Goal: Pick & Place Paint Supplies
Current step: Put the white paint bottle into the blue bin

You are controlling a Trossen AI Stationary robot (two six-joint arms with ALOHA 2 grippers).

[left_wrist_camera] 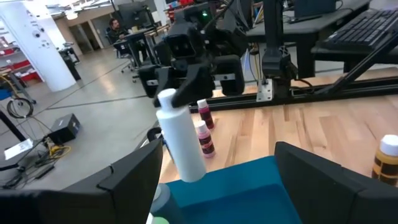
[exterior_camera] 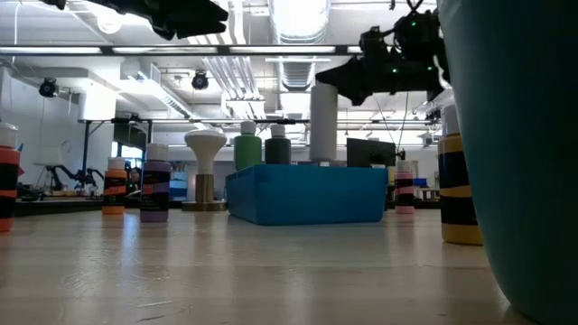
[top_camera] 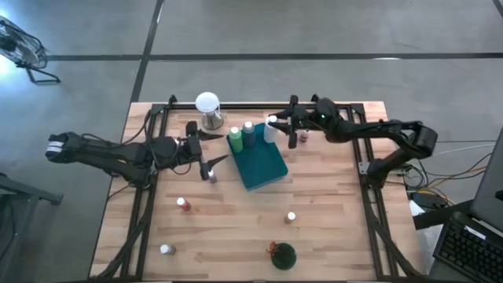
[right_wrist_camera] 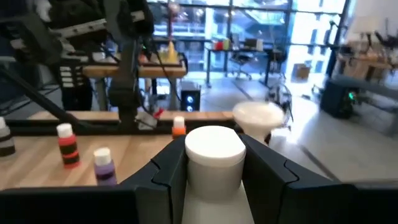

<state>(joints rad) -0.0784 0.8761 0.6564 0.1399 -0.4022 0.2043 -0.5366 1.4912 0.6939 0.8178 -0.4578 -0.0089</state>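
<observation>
In the high view the right gripper (top_camera: 274,122), just above the frame's centre, pinches a tall white bottle with a white cap (top_camera: 270,128) by its top, held over the far corner of the teal rectangular tray (top_camera: 263,169). The right wrist view shows both fingers (right_wrist_camera: 171,168) pressed against the cap (right_wrist_camera: 215,149); the bottle's body is cut off at that frame's lower edge. The left gripper (top_camera: 212,148), left of centre, stands with its fingers spread wide and nothing between them, beside the tray's left side. A green bottle and a dark grey one stand at the tray's upper-left end. In the low view a dark teal object fills the right edge (exterior_camera: 524,135), too close to identify, partly hiding a yellow-banded bottle (exterior_camera: 459,194). Small bottles lie scattered across the lower half of the wooden table (top_camera: 330,212).
</observation>
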